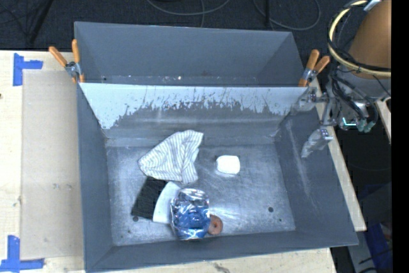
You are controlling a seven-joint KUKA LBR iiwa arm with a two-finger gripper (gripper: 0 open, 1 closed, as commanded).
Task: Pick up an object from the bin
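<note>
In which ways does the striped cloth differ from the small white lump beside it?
The striped cloth is larger; the white lump is small. The cloth is striped and crumpled; the lump is plain and compact. Both lie on the bin floor, not touching.

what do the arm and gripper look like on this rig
A rounded orange-brown cover sits on the wrist, with a pale cable looped around it. Dark cables bunch beneath it, beside a small teal part. The gripper is slim, angular bare grey metal.
</note>
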